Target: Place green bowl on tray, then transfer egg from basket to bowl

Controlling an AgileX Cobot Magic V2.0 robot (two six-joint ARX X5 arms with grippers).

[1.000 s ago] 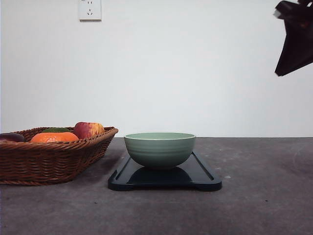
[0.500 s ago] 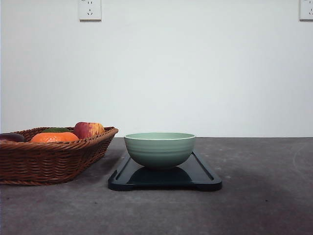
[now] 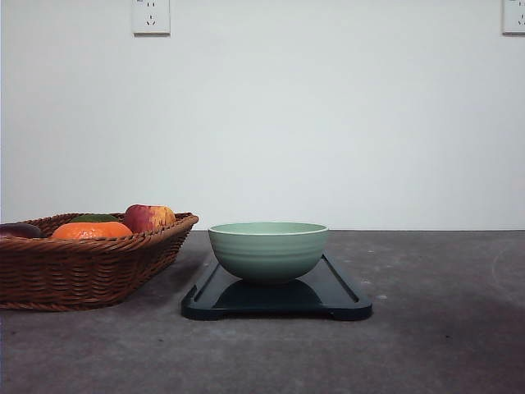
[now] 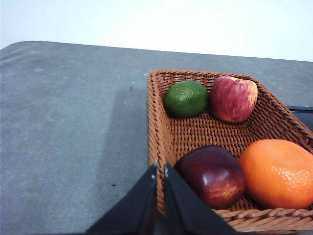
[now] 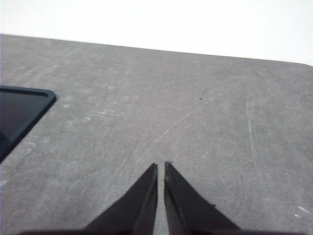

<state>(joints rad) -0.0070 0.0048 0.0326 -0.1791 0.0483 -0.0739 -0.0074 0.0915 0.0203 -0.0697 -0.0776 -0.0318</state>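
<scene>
The green bowl (image 3: 268,250) stands upright on the dark tray (image 3: 340,297) at the table's middle. To its left sits the wicker basket (image 3: 90,271), also seen from the left wrist (image 4: 195,132). The egg is out of view among the fruit. My left gripper (image 4: 160,167) is shut with nothing in it, its tips over the basket's near rim. My right gripper (image 5: 161,166) is shut too, empty, over bare table with a corner of the tray (image 5: 22,115) beside it.
In the basket lie a red apple (image 4: 234,98), a green lime-like fruit (image 4: 186,99), a dark purple fruit (image 4: 211,176) and an orange (image 4: 277,173). Grey tabletop (image 3: 435,345) stretches right of the tray. A white wall with sockets stands behind.
The right arm, at the upper right of the front view a second ago, has left that view. Bowl, tray and basket have not moved.
</scene>
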